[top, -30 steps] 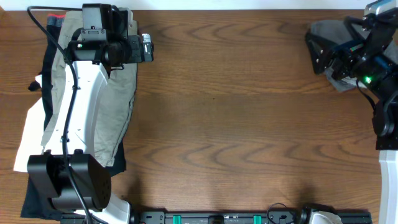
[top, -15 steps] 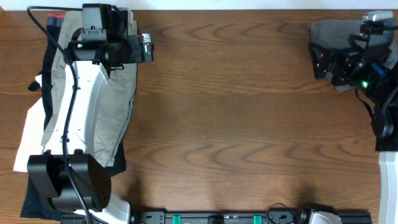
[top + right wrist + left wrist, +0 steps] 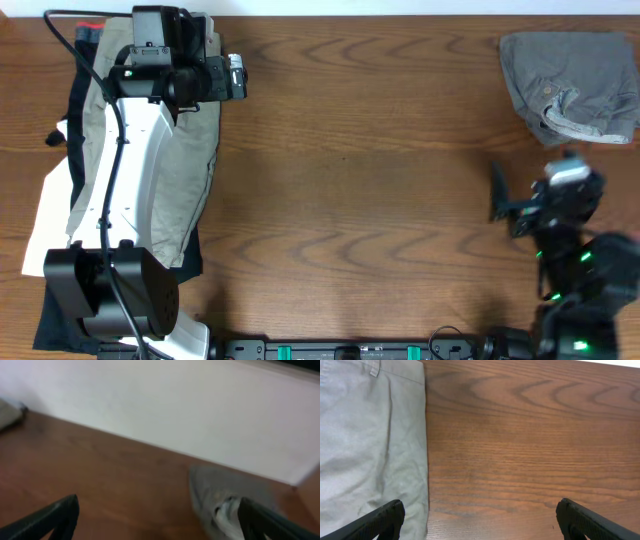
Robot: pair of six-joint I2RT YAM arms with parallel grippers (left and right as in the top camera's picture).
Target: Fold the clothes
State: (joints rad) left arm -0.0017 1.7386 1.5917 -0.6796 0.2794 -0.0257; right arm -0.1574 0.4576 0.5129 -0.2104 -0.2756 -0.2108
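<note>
The left hand (image 3: 236,76) hangs with its two fingers spread wide and nothing between them, at the far left end of the worktop (image 3: 380,180). In its wrist view the left fingertip sits over the edge of the pale khaki shorts (image 3: 370,435), while the right fingertip is over bare wood. Those khaki shorts (image 3: 190,170) lie flat and stretch back from the hand under its own arm. They rest on a white garment (image 3: 48,215) and a dark garment (image 3: 75,100) that stick out on the side away from the open wood. Well across the worktop, the right hand (image 3: 508,205) is also wide open and empty, raised over bare wood. The grey shorts (image 3: 565,85) lie in a wrinkled heap beyond this hand, towards the far right corner and clearly apart from its fingers, with a paler waistband showing along one edge. The right wrist view is blurred, but it shows the grey shorts (image 3: 220,495) ahead of the hand (image 3: 160,520), near its right fingertip.
</note>
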